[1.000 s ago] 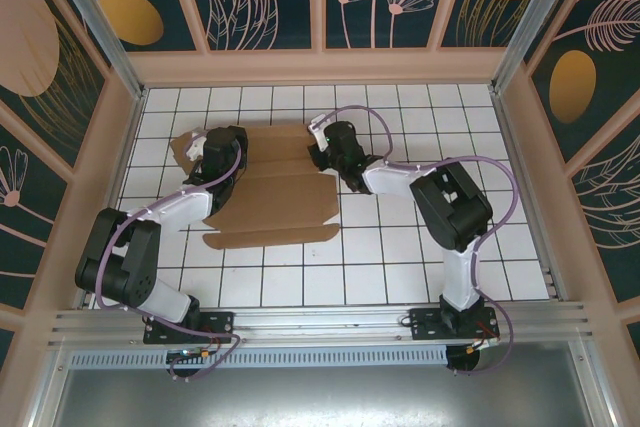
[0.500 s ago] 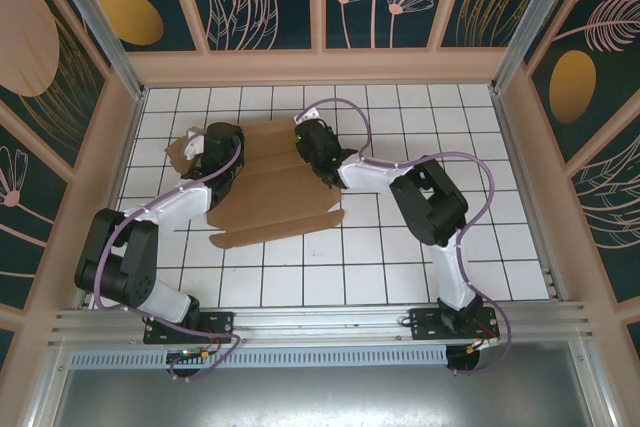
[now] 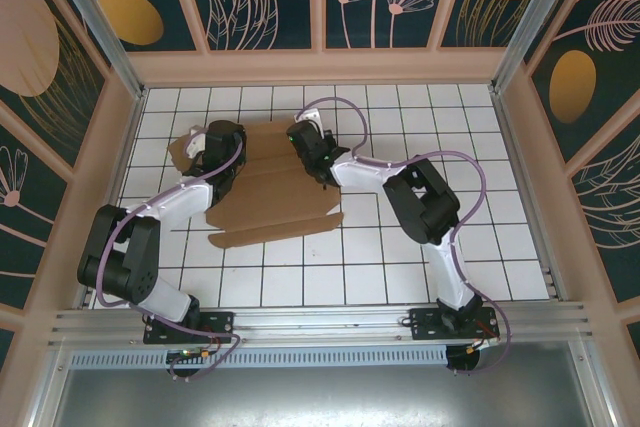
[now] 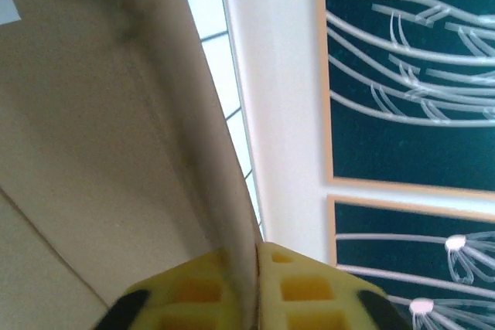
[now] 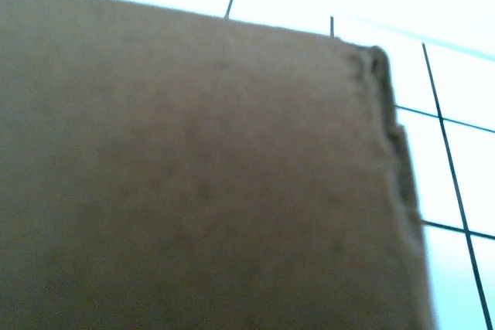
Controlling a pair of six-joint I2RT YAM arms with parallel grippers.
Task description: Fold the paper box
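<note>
- The paper box point(image 3: 270, 192) lies as an open die-cut sheet on the white tiled bench point(image 3: 450, 127), left of centre and towards the far side. Most panels lie flat. The far left flap point(image 4: 116, 129) is lifted off the bench.
- Left end effector point(image 4: 257, 268): clamped on that raised flap. The yellow pads point(image 4: 302, 291) sit one on each face of the cardboard, right at its edge.
- Right end effector point(image 3: 303, 137): at the far right part of the sheet. Its wrist view gives only a close, blurred brown panel and a worn corner, so whether its fingers are apart or together cannot be told, nor whether it holds anything.
- Handling, judged: plain corrugated board, so light, and stiff across a panel but willing to hinge along the pressed creases. The dry matt surface should grip well.
- Being light, the sheet will likely slide or pivot on the smooth tiles when one flap is pulled. A second contact pressing a panel down seems needed.
- Best hold, judged: a flap's free edge, away from the crease, pinched across its thickness as the left side does now.
- Risk: hard pinching could crush the fluting, and bending off-crease would kink a panel.
</note>
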